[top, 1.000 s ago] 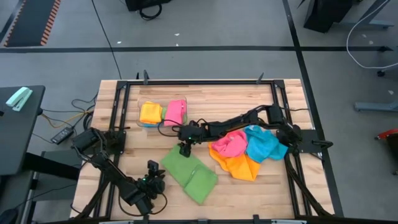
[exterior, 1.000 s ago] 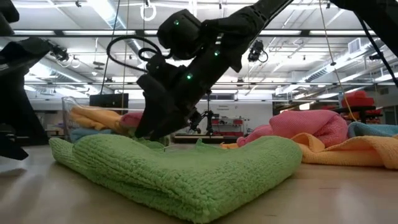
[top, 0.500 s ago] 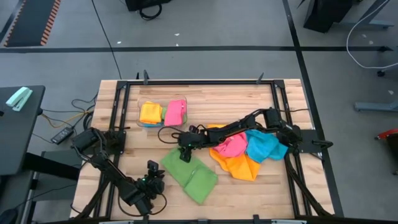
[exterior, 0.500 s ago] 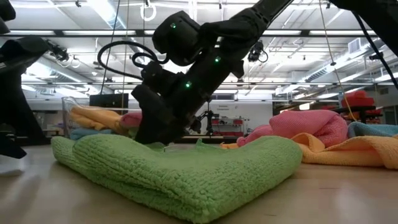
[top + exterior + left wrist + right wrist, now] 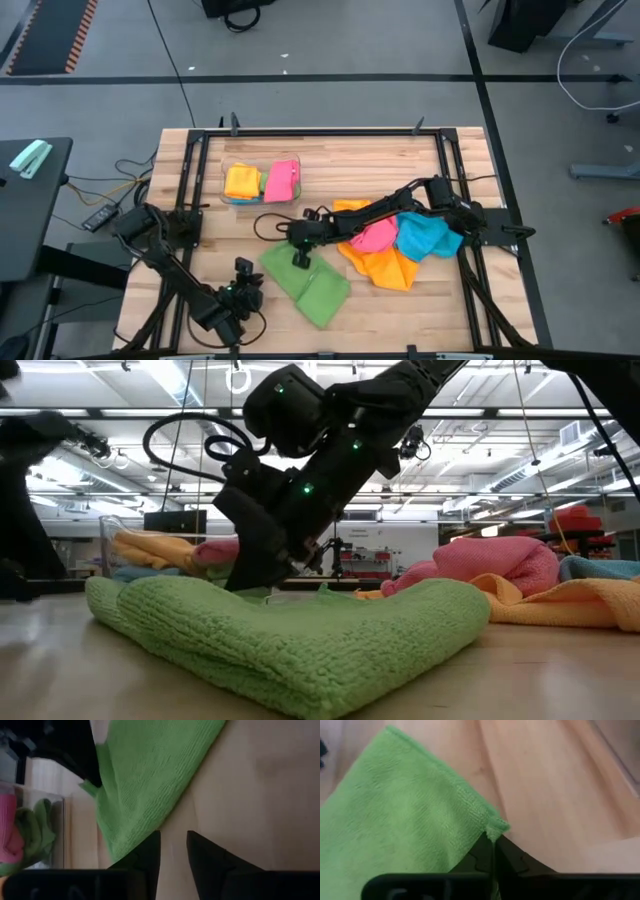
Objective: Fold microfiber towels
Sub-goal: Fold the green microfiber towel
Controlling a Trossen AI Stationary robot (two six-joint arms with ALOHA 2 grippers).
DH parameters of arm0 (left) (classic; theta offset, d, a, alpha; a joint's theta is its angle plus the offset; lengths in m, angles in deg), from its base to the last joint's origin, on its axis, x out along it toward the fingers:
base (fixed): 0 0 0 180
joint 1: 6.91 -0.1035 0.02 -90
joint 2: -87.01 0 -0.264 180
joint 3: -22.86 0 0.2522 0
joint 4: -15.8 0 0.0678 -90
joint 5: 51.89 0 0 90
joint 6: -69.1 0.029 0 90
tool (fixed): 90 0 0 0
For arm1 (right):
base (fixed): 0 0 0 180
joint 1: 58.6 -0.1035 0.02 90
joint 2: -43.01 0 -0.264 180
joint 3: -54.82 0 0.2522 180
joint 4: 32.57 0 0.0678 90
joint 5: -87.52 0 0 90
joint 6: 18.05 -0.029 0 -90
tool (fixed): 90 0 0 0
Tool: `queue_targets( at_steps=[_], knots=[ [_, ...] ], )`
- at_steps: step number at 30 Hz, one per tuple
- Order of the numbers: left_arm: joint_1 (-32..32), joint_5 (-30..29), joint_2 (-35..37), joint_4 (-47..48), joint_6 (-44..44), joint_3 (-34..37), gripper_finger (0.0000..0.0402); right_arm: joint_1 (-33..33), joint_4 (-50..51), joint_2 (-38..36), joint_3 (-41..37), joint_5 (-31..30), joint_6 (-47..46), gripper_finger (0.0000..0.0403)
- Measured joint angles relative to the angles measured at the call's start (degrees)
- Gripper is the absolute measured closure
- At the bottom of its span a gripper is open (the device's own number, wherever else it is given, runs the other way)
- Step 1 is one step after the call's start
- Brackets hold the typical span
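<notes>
Nubby green towel (image 5: pixel 405 815) – folded, corner in pinched right gripper (image 5: pixel 493 841)

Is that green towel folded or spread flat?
Folded: the green towel lies doubled, thick rounded fold showing. The right gripper pinches one corner.

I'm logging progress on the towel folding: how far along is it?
Done: folded towels sit in the clear bin. In hand: the right gripper is shut on a corner of the green towel, which lies partly folded; the left gripper waits beside it. Left: the pink, blue and orange heap.
</notes>
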Motion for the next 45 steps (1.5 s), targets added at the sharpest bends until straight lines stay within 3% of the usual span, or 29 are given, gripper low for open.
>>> queue_targets(
  at_steps=[9, 21, 29, 36, 45],
  knots=[
    [4.5, -3.3, 6.8, 1.0, -5.6, 0.0, 0.0315, 0.5, 3.9, -2.3, 1.0, 1.8, 7.0, 0.0395],
    [5.0, -3.9, 9.8, -2.6, -7.8, 0.0, 0.0322, 1.1, 2.9, -6.9, 1.1, 5.0, 35.8, 0.0397],
    [1.3, -4.1, 9.7, -2.6, -10.8, 0.3, 0.0334, 2.1, 2.3, -8.8, 1.1, 5.1, 51.2, 0.0397],
    [-2.5, -4.1, 9.6, 4.8, -12.4, 1.1, 0.0334, 3.9, 3.9, -13.5, 1.1, 11.4, 58.3, 0.0398],
    [-1.1, -4.1, 15.4, 7.7, -14.1, 1.1, 0.0350, 4.3, 12.5, -16.3, 0.2, 19.5, 64.4, 0.0398]
  ],
)
